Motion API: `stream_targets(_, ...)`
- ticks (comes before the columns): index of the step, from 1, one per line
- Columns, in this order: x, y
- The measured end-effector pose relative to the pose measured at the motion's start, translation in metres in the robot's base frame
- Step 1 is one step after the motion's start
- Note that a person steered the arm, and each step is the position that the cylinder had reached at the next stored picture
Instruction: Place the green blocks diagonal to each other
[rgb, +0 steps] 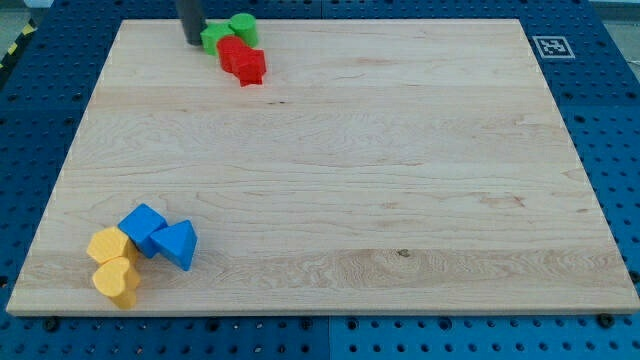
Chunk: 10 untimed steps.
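Two green blocks sit at the view's top edge of the board. One green block (213, 39) lies left, its shape unclear; a green round block (243, 27) lies up and to its right, touching it. My tip (192, 40) stands just left of the left green block, touching or nearly touching it. Two red blocks lie right below the greens: a red block (233, 50) against them and a red star-like block (246, 66) below that.
At the view's bottom left sit a blue cube (142, 228), a blue triangular block (178, 244), a yellow block (107, 245) and a yellow heart-like block (117, 282). A marker tag (550, 46) is at the board's top right corner.
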<state>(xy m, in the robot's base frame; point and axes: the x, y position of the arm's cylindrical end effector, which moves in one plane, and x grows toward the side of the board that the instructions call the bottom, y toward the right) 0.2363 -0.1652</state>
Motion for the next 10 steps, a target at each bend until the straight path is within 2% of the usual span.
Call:
stream_targets(1,-0.001,0.019)
stream_targets(3,-0.026,0.018)
stream_targets(5,-0.005,0.050)
stream_targets(7,-0.014,0.057)
stream_targets(8,-0.022,0.041)
stream_targets(10,-0.020,0.063)
